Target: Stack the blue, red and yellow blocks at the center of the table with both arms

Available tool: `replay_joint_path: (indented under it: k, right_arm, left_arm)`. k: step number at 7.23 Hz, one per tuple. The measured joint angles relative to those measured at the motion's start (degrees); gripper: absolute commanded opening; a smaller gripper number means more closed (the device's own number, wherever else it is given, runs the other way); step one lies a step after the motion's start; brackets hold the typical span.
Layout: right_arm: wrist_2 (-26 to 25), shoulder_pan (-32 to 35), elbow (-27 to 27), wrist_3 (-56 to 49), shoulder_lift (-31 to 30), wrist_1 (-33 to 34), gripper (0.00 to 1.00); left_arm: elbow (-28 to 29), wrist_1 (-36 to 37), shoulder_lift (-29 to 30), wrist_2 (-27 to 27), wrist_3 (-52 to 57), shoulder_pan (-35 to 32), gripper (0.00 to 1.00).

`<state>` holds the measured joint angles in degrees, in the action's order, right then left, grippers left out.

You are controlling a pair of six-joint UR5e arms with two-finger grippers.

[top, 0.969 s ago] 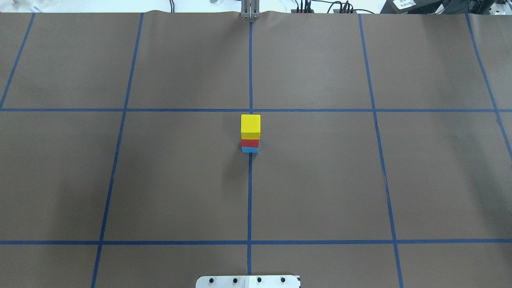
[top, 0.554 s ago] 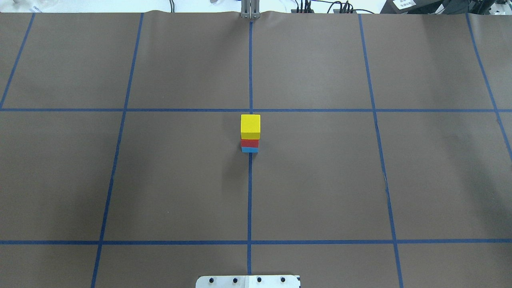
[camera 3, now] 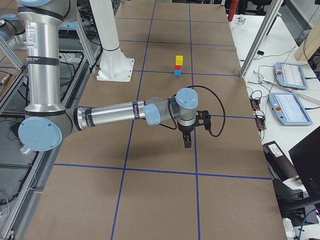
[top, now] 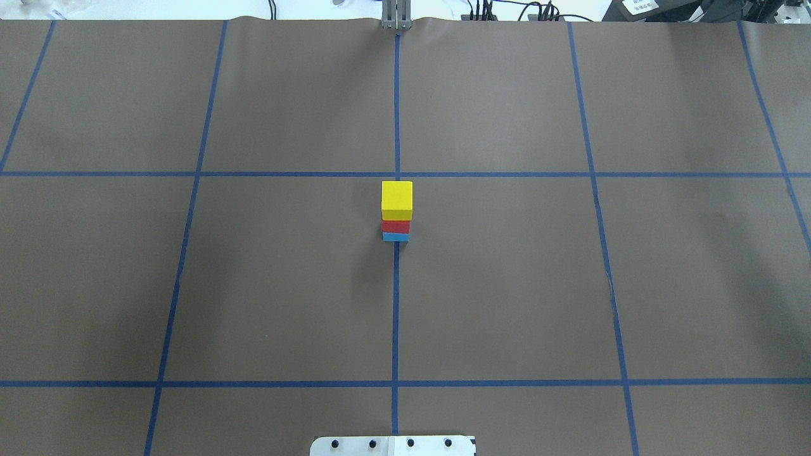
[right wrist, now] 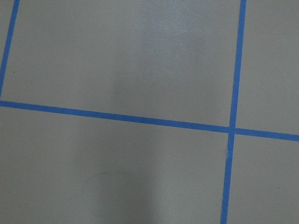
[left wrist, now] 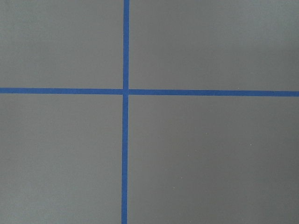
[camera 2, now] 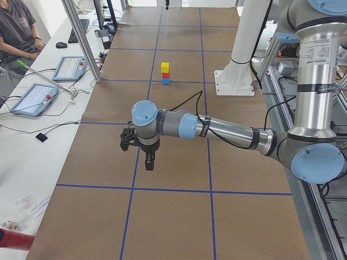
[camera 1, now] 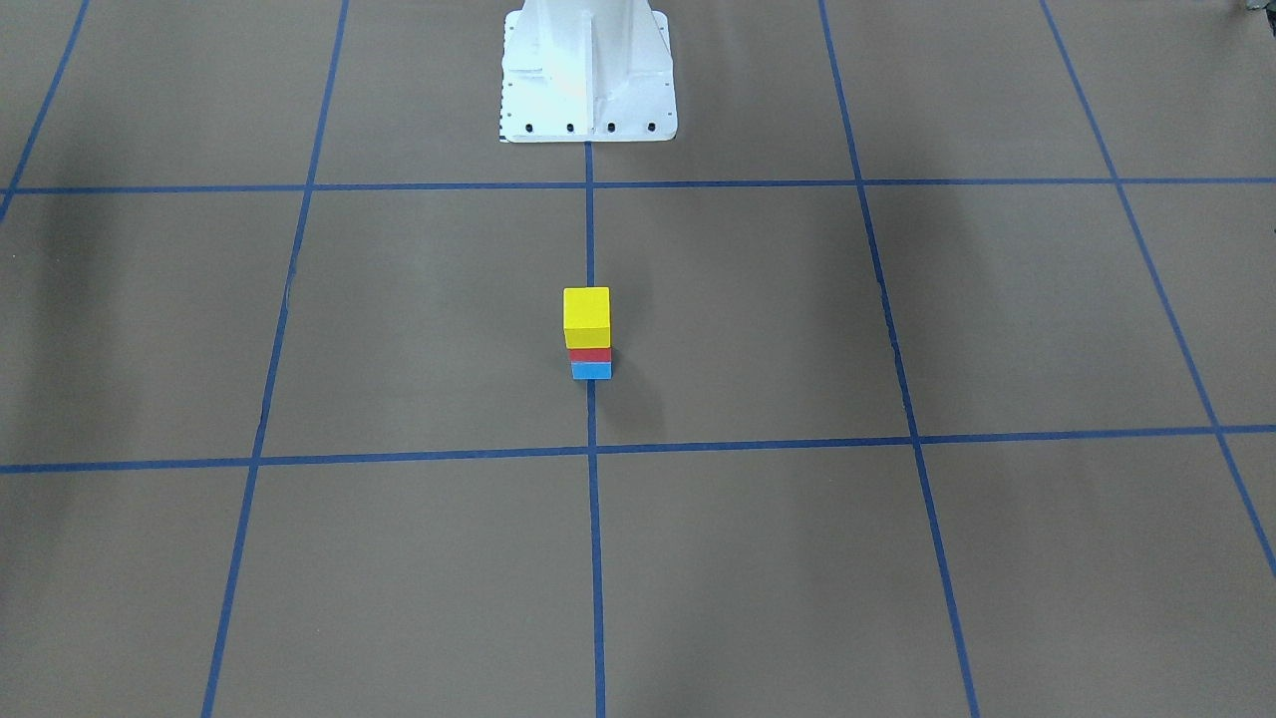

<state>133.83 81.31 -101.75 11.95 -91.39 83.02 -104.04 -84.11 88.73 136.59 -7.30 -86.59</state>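
yellow block (top: 396, 197) atop red block (top: 395, 227), atop blue block (top: 395, 237) — table (top: 507, 285) ctr

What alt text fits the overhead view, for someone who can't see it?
A yellow block sits on a red block on a blue block, stacked on the centre line of a brown table gridded with blue tape. A white base plate shows at the bottom edge; no arm is visible.
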Motion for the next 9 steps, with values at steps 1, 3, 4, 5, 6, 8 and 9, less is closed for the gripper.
replay_joint_path:
  k: [1, 3, 4, 5, 6, 8, 9]
  right_arm:
    - [-0.13, -0.01, 0.06, -0.01, -0.05, -0.03, 1.00]
    - [-0.63, -0.01, 0.11, -0.04, 0.04, -0.10, 1.00]
    - [-0.72, -0.01, 0.11, -0.06, 0.11, -0.12, 1.00]
    - [-0.73, -0.01, 0.11, -0.11, 0.14, -0.13, 1.00]
    - [-0.71, -0.04, 0.09, -0.17, 0.16, -0.13, 1.00]
    - [-0.63, -0.08, 0.07, -0.16, 0.16, -0.13, 1.00]
    - [-0.61, -0.10, 0.07, -0.12, 0.16, -0.13, 1.00]
  left_arm:
    - [-0.13, 0.08, 0.36, 0.01, -0.15, 0.05, 1.00]
    - [0.00, 0.18, 0.84, -0.08, -0.40, 0.10, 1.00]
    - [-0.06, 0.18, 0.87, -0.09, -0.42, 0.10, 1.00]
    - [-0.13, 0.18, 0.83, -0.09, -0.43, 0.09, 1.00]
    - [-0.17, 0.17, 0.74, -0.10, -0.44, 0.06, 1.00]
    - [-0.25, 0.21, 0.67, -0.10, -0.44, 0.02, 1.00]
    - [-0.47, 0.21, 0.70, -0.12, -0.44, 0.02, 1.00]
